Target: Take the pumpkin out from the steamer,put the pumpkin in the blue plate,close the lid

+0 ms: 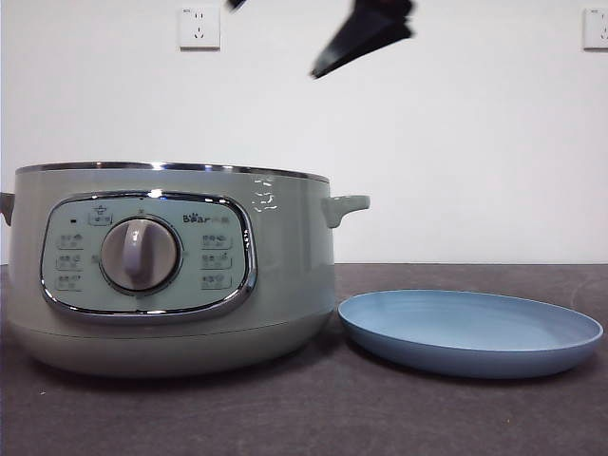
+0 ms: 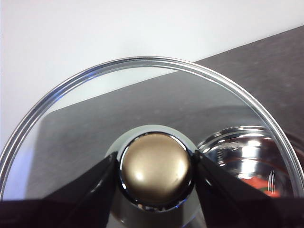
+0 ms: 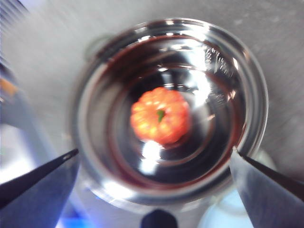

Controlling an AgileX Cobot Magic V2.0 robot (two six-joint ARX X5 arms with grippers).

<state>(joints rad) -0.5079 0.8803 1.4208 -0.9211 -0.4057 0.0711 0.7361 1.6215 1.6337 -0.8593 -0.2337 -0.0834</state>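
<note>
- Your right gripper hangs jaws spread wide, straight above the pumpkin, which sits mid-floor in the steamer, stem up.
- Left gripper is clamped on the lid knob, held off the pot.
- Blue plate sits empty, just beside the steamer.

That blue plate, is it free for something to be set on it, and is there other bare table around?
The blue plate is bare all over. Bare dark table runs in front of it and the steamer. It is tight where the plate's rim nearly meets the steamer. Inside the steamer, the pumpkin sits mid-bowl with bare metal around it.
</note>
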